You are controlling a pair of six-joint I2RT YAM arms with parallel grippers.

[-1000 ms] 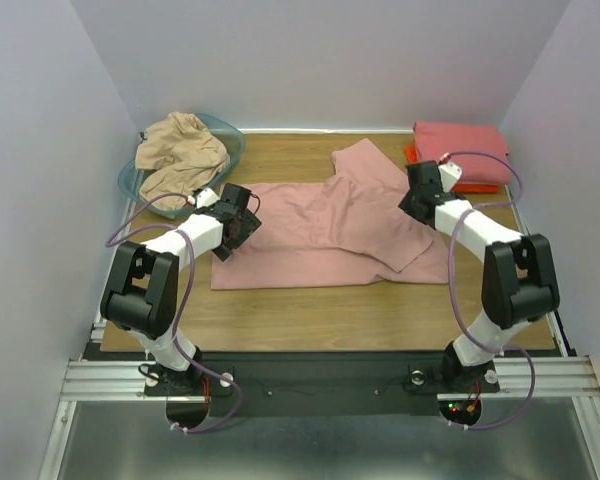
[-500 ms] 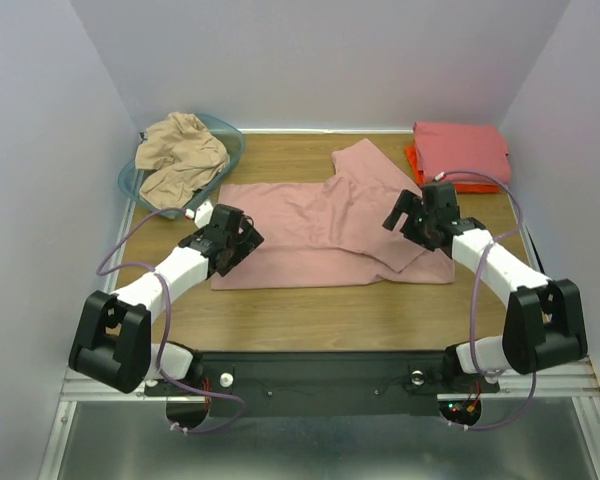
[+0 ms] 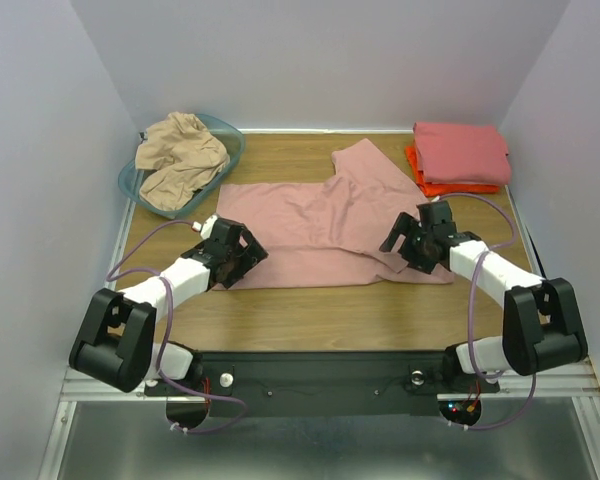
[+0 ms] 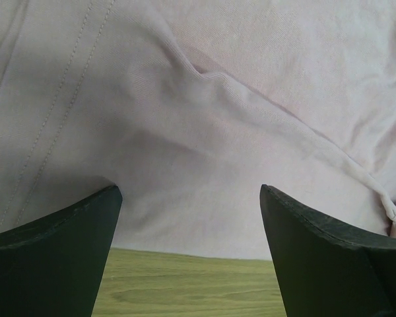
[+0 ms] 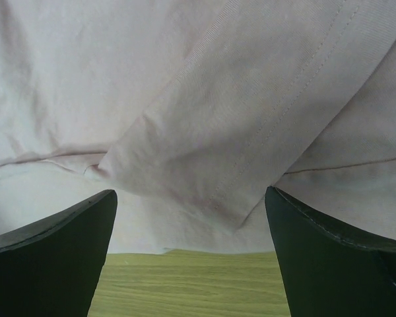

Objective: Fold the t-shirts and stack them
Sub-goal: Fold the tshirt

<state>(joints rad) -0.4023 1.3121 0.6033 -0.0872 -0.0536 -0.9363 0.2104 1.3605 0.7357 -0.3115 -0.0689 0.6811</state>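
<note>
A dusty pink t-shirt [image 3: 320, 225] lies spread on the wooden table, one sleeve folded over near its right side. My left gripper [image 3: 242, 262] is open, low at the shirt's near left corner; the left wrist view shows the shirt's hem [image 4: 185, 218] between its fingers [image 4: 59, 257]. My right gripper [image 3: 405, 250] is open, low at the near right corner; the right wrist view shows the folded sleeve [image 5: 211, 165] just ahead. A folded coral pink shirt [image 3: 460, 150] lies on a folded orange shirt [image 3: 450, 186] at the back right. A tan-beige shirt [image 3: 180, 152] is heaped in the basket.
A translucent teal basket [image 3: 230, 142] stands at the back left. Bare wooden table [image 3: 330, 315] runs between the shirt's near edge and the arm bases. White walls close in the left, right and back.
Both arms have drawn back and come down. The left gripper moved to the shirt's near left corner, the right gripper to its near right corner. The shirts have not moved.
</note>
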